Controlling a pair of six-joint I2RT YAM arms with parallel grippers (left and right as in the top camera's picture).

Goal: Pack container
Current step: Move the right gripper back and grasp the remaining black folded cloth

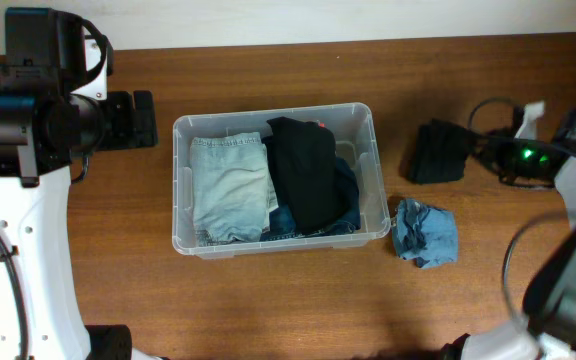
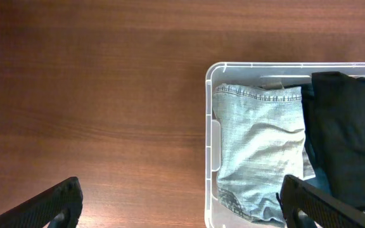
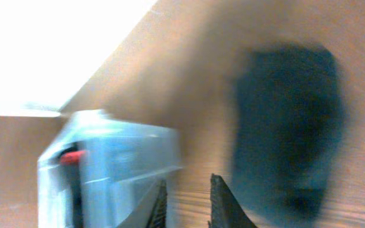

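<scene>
Nearest to the lens are the two dark fingers of my left gripper (image 2: pixel 179 193). They stand wide apart and hold nothing, and between them I see the brown wooden table (image 2: pixel 94 95). I judge it waits here, just left of the bin, so that it does not stand in the way of the other arm.

The large clear plastic rectangular container (image 1: pixel 179 180) sits in the middle of the table. On its left side lies a folded light-blue denim garment (image 1: pixel 230 185), flat, which leaves room. Beside it a black garment (image 1: pixel 303 175) is draped over darker blue cloth (image 1: pixel 346 195).

To the right, just outside the container wall, lies a crumpled blue cloth (image 1: pixel 425 233), not yet packed. Further back is a folded black item (image 1: pixel 438 152), also outside.

My right gripper (image 3: pixel 189 196) points toward this black item. The picture is blurred, but the fingers appear close together with only a thin gap, and empty. I think this item is the next one to pick.
</scene>
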